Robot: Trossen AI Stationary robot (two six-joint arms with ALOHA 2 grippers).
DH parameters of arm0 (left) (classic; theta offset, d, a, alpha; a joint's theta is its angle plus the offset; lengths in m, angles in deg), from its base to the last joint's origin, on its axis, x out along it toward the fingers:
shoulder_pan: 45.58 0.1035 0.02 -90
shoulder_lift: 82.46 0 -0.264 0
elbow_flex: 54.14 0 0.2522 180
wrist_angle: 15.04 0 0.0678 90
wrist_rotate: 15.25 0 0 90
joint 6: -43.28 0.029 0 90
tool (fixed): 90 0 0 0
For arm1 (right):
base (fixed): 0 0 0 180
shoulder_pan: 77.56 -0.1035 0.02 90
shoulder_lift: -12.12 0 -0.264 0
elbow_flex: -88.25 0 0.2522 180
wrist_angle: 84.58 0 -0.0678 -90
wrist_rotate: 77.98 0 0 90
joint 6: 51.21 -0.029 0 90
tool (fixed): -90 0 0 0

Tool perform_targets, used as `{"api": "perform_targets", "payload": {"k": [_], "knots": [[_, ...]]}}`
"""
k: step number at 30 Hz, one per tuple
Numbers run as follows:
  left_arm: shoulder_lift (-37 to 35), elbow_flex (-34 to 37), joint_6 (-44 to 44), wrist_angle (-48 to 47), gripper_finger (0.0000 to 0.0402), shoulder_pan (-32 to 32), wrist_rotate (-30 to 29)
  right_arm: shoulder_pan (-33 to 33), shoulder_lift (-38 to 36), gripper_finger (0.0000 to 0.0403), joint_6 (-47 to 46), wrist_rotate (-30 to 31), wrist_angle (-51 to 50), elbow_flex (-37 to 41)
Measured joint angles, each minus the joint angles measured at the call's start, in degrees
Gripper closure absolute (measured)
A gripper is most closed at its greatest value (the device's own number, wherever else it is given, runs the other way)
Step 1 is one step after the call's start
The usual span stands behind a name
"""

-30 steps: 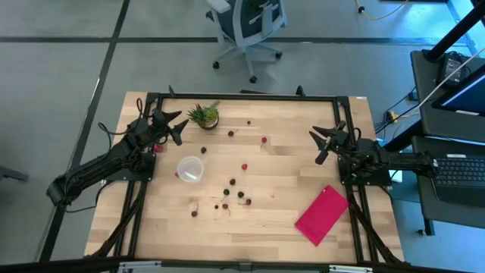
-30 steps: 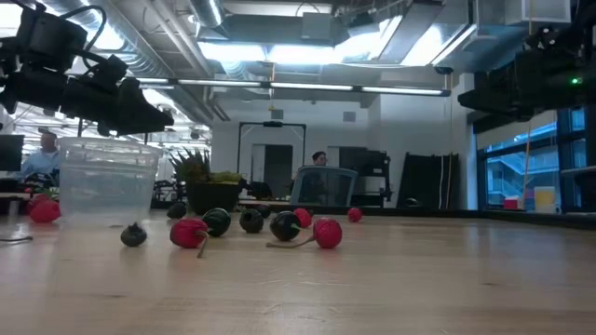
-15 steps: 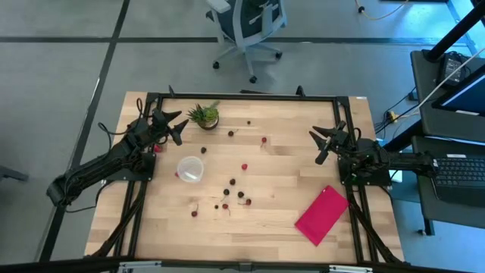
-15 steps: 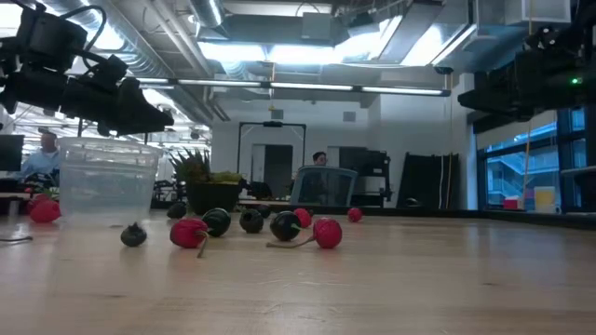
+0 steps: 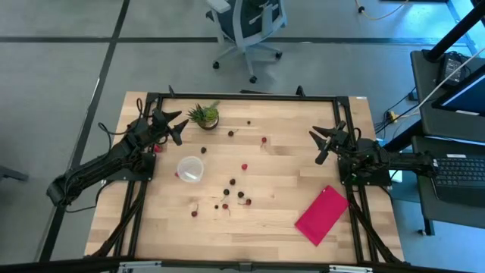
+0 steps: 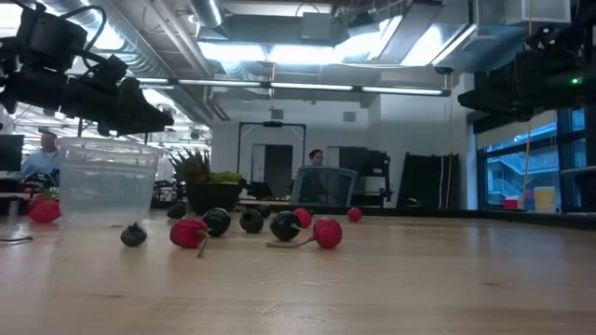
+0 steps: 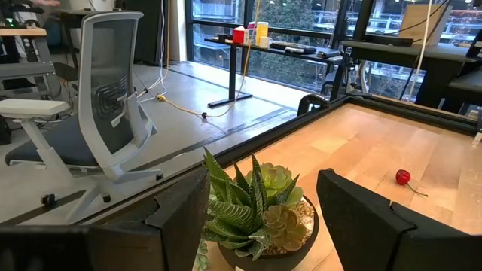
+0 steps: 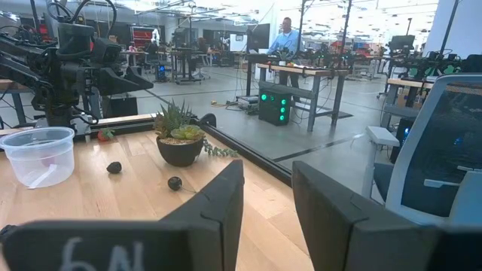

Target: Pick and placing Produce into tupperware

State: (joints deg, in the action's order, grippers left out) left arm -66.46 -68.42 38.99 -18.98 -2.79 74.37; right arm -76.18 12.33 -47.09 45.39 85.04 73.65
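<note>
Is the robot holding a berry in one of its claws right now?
No. In the high view the left gripper and right gripper both hang empty, while the berries lie on the table.

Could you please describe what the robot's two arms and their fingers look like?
Both arms are matte black, built of jointed segments with black cables looped along them. The left gripper and right gripper each end in two dark, flat, angular fingers. The right wrist view shows pale handwritten characters on a finger base.
</note>
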Motion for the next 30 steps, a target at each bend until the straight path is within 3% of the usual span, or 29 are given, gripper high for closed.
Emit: {"api": "perform_targets", "payload": {"k": [22, 30], "knots": [[0.0, 0.0, 0.0, 0.0, 0.0162, 0.0, 0.0, 0.0, 0.0, 0.0286, 0.0, 0.0, 0.0, 0.0], [0.0, 0.0, 0.0, 0.0, 0.0163, 0.0, 0.0, 0.0, 0.0, 0.0286, 4.9, 0.0, 0.0, 0.0]]}}
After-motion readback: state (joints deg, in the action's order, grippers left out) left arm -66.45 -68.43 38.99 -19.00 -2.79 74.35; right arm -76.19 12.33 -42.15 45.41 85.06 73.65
